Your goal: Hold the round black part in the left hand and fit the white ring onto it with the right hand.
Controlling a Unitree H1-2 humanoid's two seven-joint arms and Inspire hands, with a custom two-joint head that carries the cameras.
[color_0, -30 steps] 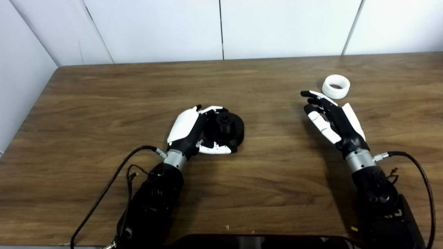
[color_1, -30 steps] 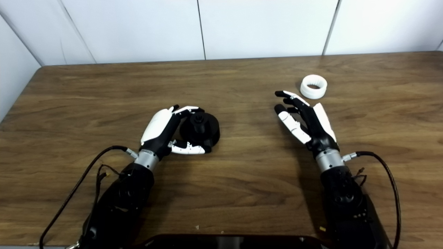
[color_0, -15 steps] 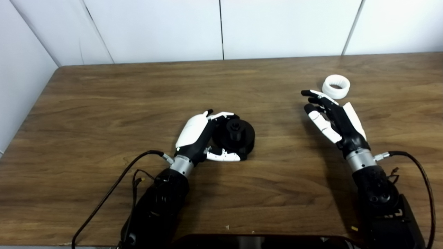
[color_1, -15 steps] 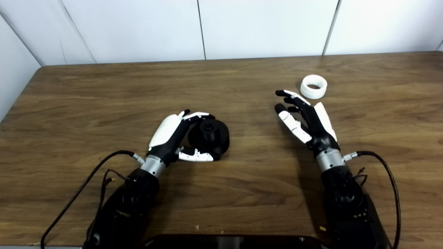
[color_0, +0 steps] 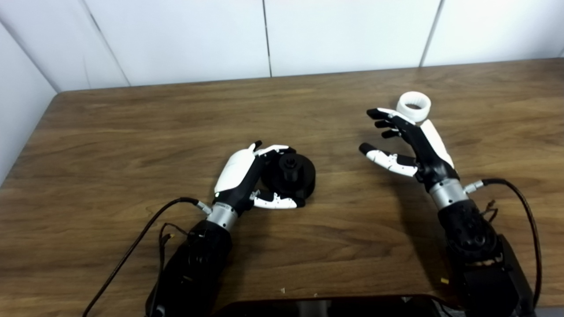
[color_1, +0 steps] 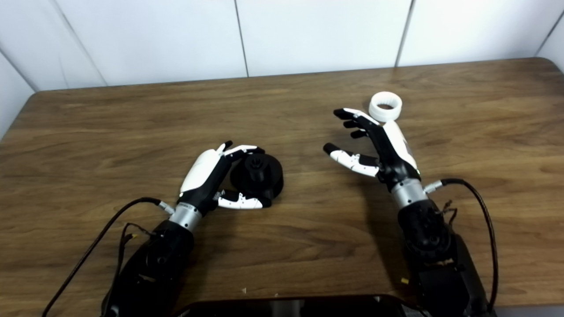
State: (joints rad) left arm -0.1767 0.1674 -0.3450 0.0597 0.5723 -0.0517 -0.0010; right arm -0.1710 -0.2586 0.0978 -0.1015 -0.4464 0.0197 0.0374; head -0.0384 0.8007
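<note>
Nearest the camera a dark curved body cuts across the bottom edge, and both forearms rise from beside it over the brown worktop, each trailing a black cable. A few pale crumbs lie on the wood near the front edge. The left hand rests in the middle of the worktop, curled around the round black part: thumb along its near side, fingers over its far left rim, so the part is gripped while it sits on the wood with its central stub upward. The right hand is held over the wood with nothing in it, thumb stretched toward the left and the other fingers spread and slightly bent. Just behind the backs of its fingers the white ring lies flat on the worktop, hole upward; whether a finger touches it cannot be told. The right eye view takes in the worktop's rounded far right corner and a strip of wall beside it, which the left eye view crops away; the left eye view shows more of the left wall panel and the worktop's left edge against it. Bare wood runs wide between the two hands and behind them up to the white panelled back wall.
</note>
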